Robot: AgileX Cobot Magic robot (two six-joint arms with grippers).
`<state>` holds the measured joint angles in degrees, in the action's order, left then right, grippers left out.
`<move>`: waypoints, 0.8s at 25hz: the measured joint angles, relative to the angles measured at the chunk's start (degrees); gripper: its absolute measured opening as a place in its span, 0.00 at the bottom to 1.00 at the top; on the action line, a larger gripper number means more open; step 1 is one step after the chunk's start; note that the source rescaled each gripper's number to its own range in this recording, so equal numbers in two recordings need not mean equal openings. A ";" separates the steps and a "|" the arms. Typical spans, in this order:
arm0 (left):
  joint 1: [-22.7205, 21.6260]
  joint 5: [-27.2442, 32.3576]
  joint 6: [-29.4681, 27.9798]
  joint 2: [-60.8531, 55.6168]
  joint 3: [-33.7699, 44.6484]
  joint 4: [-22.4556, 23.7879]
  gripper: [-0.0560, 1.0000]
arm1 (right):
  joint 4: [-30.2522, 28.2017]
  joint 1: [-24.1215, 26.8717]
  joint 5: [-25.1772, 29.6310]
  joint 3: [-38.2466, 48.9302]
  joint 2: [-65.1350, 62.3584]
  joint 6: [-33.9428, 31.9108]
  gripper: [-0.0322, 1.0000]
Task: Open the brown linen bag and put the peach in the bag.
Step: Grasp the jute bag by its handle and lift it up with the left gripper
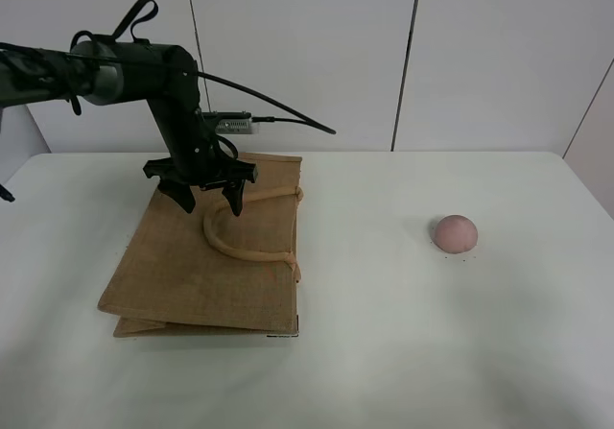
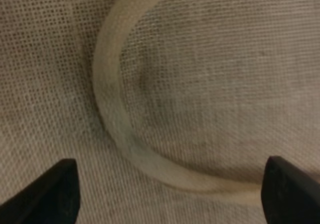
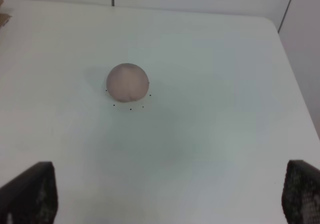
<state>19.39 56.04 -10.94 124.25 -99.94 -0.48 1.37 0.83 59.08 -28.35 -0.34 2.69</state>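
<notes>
Left gripper [image 1: 211, 204] hangs over the brown linen bag [image 1: 192, 271], jaws spread wide and empty, straddling the curve of a beige handle [image 1: 238, 247] (whether the fingertips touch the cloth cannot be told). Right gripper [image 3: 165, 199] is likewise spread and empty, aimed at the peach [image 1: 454, 232], which sits on the white table [image 1: 403, 343] well apart from the bag. Neither of the 2 steps looks done: the bag lies flat and closed, the peach outside it. The high view omits the right arm; only 1 handle shows clearly, and the bag's mouth is hard to make out.
</notes>
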 joint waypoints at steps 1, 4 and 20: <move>0.00 -0.38 0.00 0.56 0.00 0.48 0.97 | 0.06 0.00 0.00 0.00 0.00 0.00 1.00; 0.00 -1.60 -0.05 2.00 0.00 1.26 0.97 | 0.25 0.00 0.00 0.00 0.00 0.00 1.00; -0.05 -6.51 -0.10 8.76 -0.24 2.52 0.97 | 0.42 0.00 0.00 0.00 0.00 0.00 1.00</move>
<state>19.34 49.52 -11.05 133.02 -100.18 2.04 1.79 0.83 59.08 -28.35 -0.34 2.69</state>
